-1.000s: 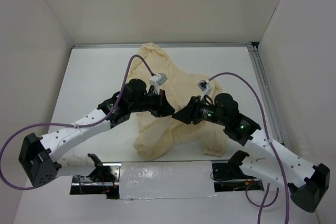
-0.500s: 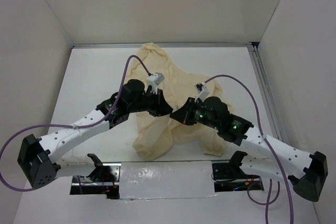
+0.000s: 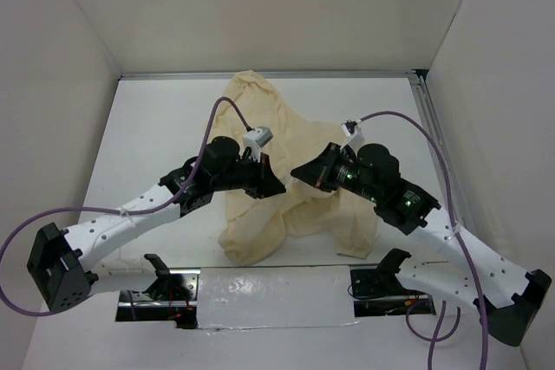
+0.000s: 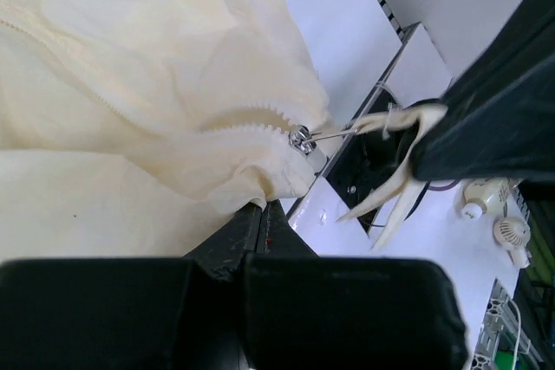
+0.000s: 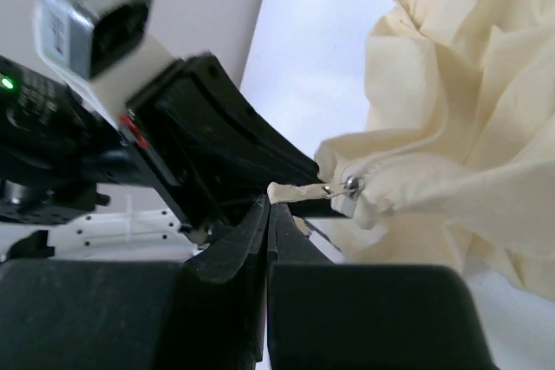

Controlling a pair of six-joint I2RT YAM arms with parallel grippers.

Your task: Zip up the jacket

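**Slider sits between two closed claws, with the teeth running to the upper left**

Top view: the wrinkled cream fabric jacket (image 3: 260,110) lies mid-frame on the white table (image 3: 156,119). The left claw (image 3: 277,188) and right claw (image 3: 299,171) meet over its lower middle.

Left wrist view: the left claw, jaws together, pinches the hem just below the small metal zipper slider (image 4: 301,138). Unjoined teeth lead from the slider to the upper left.

Right wrist view: the right claw, jaws together, appears clamped on the cream pull tab (image 5: 293,190), with the slider right of it. The pull should probably follow the teeth, away from the left claw.
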